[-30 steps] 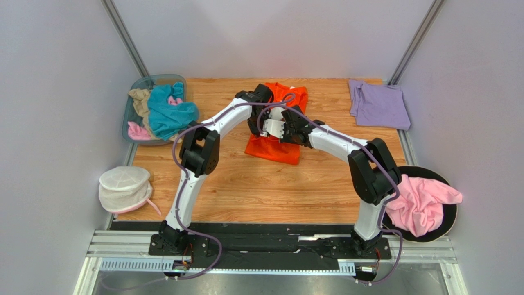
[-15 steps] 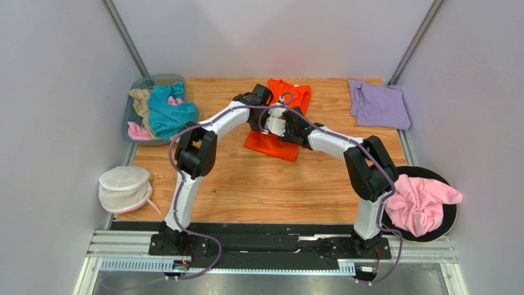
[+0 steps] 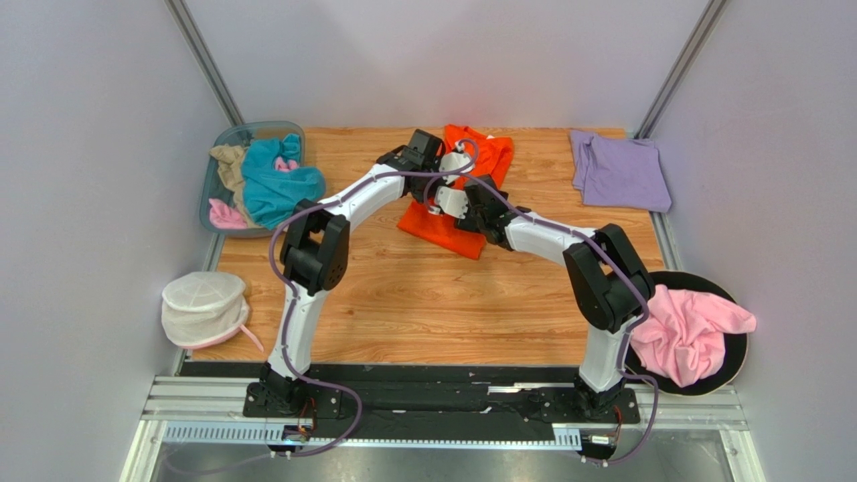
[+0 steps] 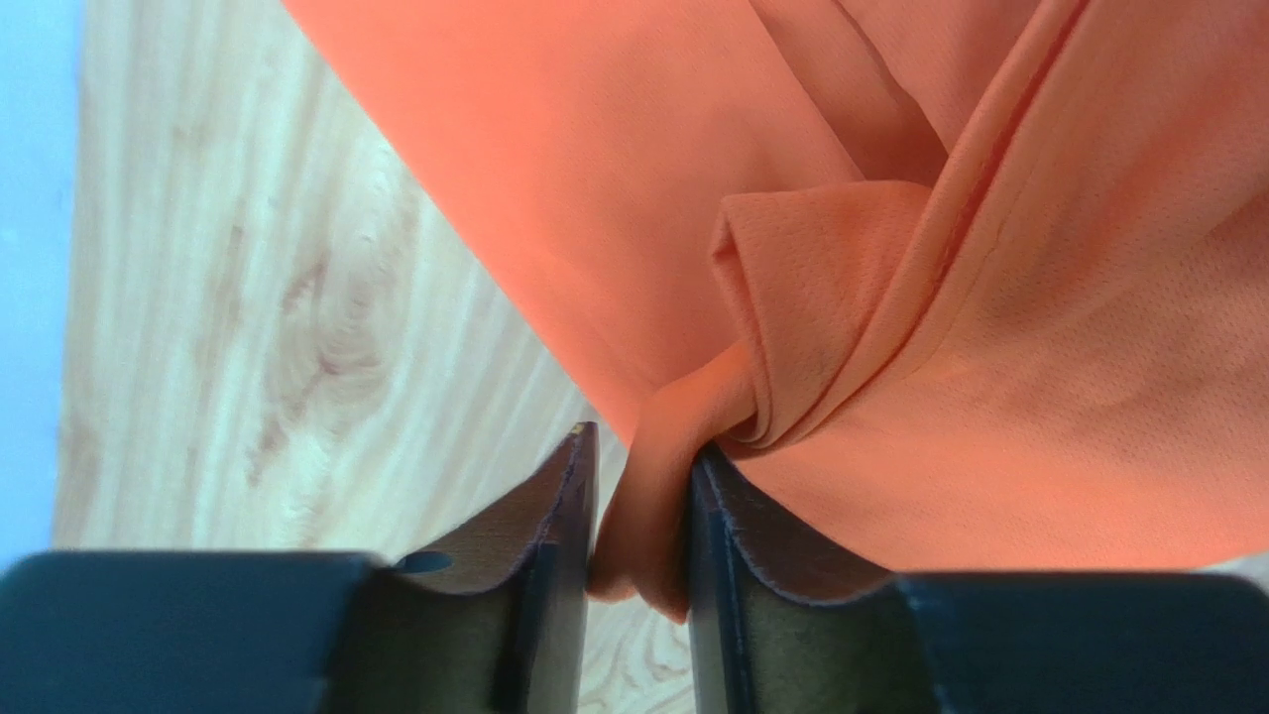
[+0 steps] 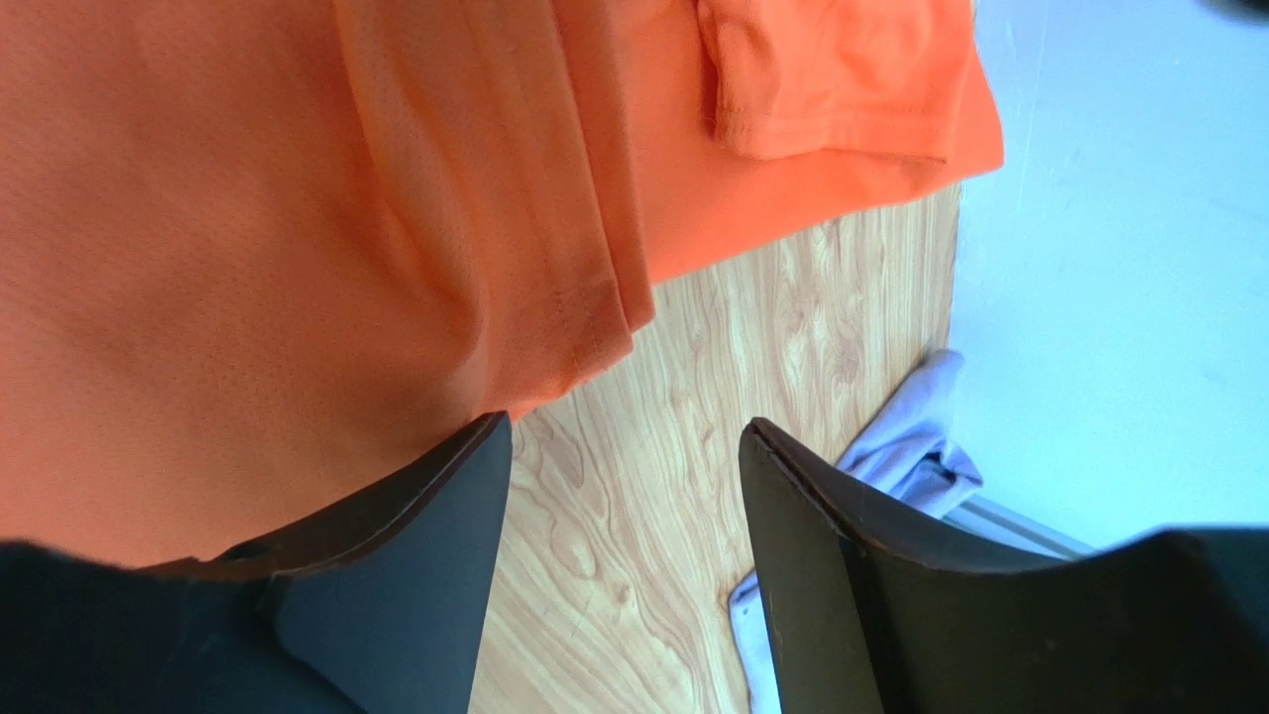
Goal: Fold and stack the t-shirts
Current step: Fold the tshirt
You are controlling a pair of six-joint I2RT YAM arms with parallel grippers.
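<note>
The bright orange t-shirt (image 3: 485, 153) lies folded at the back middle of the wooden table (image 3: 402, 301), with both arms over it. My left gripper (image 3: 437, 167) is at its left edge. In the left wrist view its jaws stand a little apart (image 4: 644, 464), and a bunched fold of the orange t-shirt (image 4: 968, 372) sits loosely between them. My right gripper (image 3: 449, 203) is open (image 5: 626, 426) with only bare wood between its fingers; the orange t-shirt (image 5: 298, 223) lies beside its left finger. A folded lavender t-shirt (image 3: 619, 171) lies at the back right.
A grey basket (image 3: 253, 131) at the back left holds a teal t-shirt (image 3: 267, 186) with tan and pink cloth. A pink t-shirt (image 3: 689, 326) lies crumpled on a black round disc (image 3: 741, 353) off the table's right edge. A white mesh pouch (image 3: 204, 306) sits front left.
Both grippers have gone from shut to open. The right one has let go of the orange t-shirt. Both arms and the shirt have shifted slightly toward the back.
</note>
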